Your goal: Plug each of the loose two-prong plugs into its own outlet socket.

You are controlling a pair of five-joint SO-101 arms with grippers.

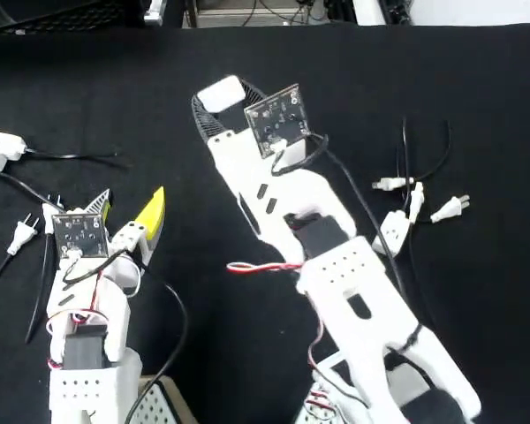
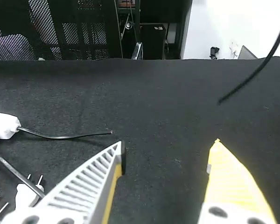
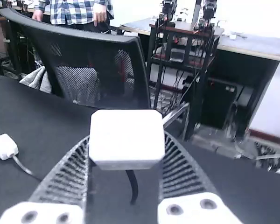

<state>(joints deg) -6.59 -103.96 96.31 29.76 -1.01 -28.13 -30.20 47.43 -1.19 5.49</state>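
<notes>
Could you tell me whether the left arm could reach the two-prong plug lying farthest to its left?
Probably yes: the left arm has its jaws open and empty, and the two-prong plug lies uncovered on the table close beside it, with another two-prong plug and its cord lying between them.

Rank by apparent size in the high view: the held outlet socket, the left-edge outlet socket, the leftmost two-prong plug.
1. held outlet socket
2. left-edge outlet socket: nearly alike, so the order of these two is unsure
3. leftmost two-prong plug: clearly smallest
</notes>
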